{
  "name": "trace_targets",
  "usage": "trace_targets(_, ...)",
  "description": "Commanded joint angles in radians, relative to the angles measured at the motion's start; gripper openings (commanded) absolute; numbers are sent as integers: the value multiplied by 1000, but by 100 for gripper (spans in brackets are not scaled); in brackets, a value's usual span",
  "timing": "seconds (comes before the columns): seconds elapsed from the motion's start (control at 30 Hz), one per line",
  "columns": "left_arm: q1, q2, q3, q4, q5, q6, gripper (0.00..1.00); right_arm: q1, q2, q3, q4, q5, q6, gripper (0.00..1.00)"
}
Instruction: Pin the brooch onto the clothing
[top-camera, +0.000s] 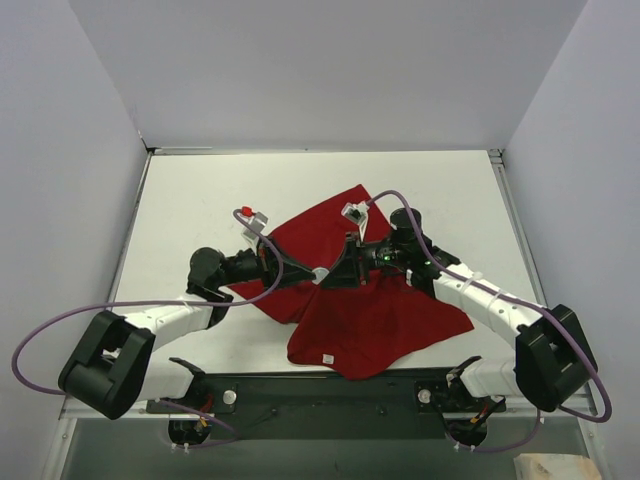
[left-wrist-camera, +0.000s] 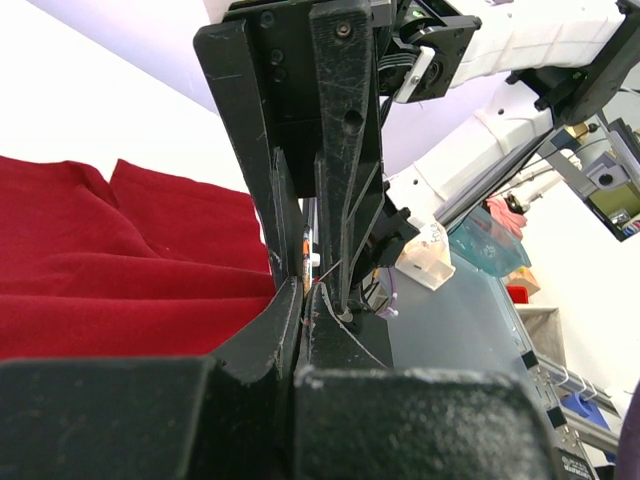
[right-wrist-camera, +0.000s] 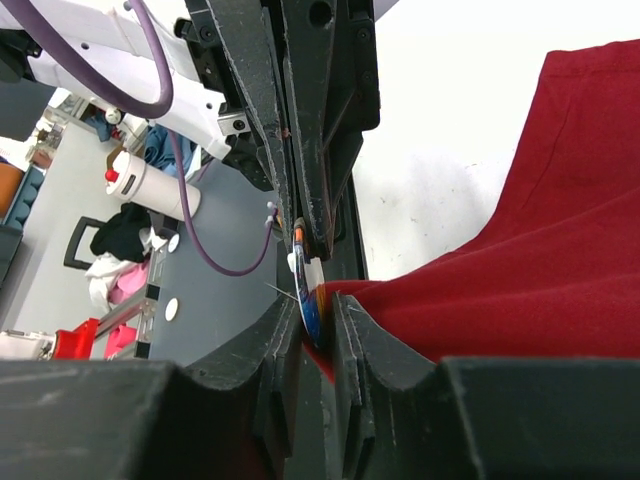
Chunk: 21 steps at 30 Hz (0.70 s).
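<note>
Left gripper (left-wrist-camera: 303, 325) jaws pinched together against right gripper (left-wrist-camera: 312, 270) beside red T-shirt (left-wrist-camera: 120, 270).

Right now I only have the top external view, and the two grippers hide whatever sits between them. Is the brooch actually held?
Observer: Yes. The right wrist view shows the brooch clamped edge-on in the left gripper, with the right gripper's jaws closing around it.
Operator: Is any cloth in there too?
Observer: Yes, a fold of the red shirt runs into the right gripper's jaws beside it.
Operator: And the pin?
Observer: A thin pin juts out sideways, bare, on the side away from the fabric.
</note>
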Motion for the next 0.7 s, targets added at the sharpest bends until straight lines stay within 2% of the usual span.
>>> trace_targets(0.0,8,-1,67,25,19,21,0,22,17,51,48,-36,-20,17)
trace_targets(0.4,3,-64,149,-269,36,200,0,44,61,125,-105,15,-98,8)
trace_targets(0.67,-28,-135,236,-617,-15,402,0,45,86,182,-205,88,-123,0)
